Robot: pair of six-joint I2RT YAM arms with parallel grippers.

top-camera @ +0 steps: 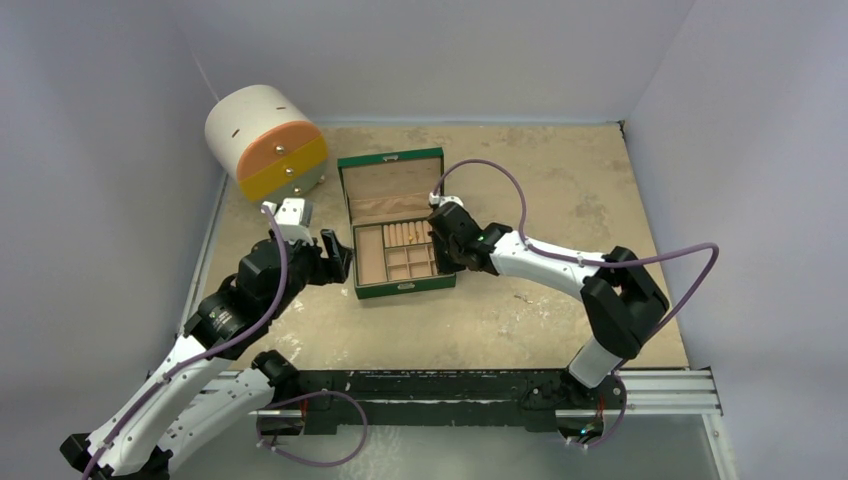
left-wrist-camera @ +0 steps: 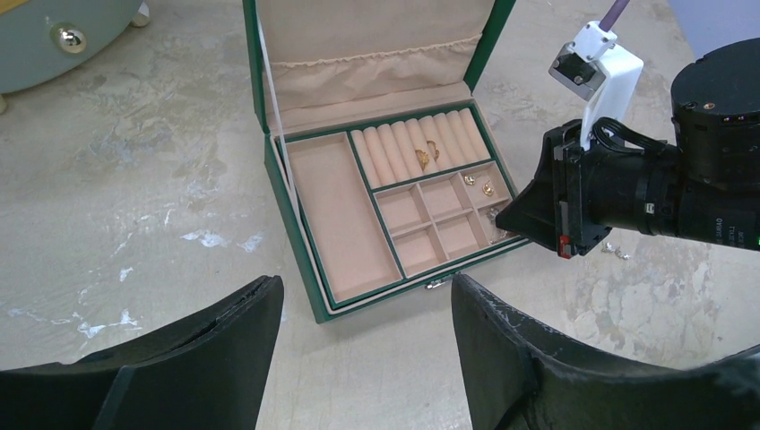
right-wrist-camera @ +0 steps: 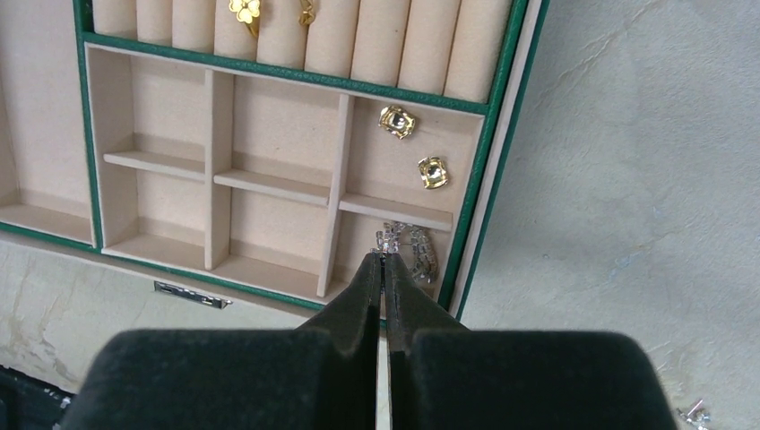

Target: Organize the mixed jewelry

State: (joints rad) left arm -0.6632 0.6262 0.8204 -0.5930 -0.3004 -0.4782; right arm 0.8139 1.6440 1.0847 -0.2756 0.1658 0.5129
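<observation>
The right pincer (right-wrist-camera: 384,260) has its fingers pressed together. Its tips are at the silvery earrings (right-wrist-camera: 410,247) in the lower-right compartment of the green jewelry box (right-wrist-camera: 273,121); whether it grips one, I cannot tell. Two gold square earrings (right-wrist-camera: 396,121) lie in the compartment above, and gold rings (right-wrist-camera: 244,9) sit on the rolls at the top. The left pincer (left-wrist-camera: 366,296) stands apart at the bottom of its frame, over the desk (left-wrist-camera: 134,206).
</observation>
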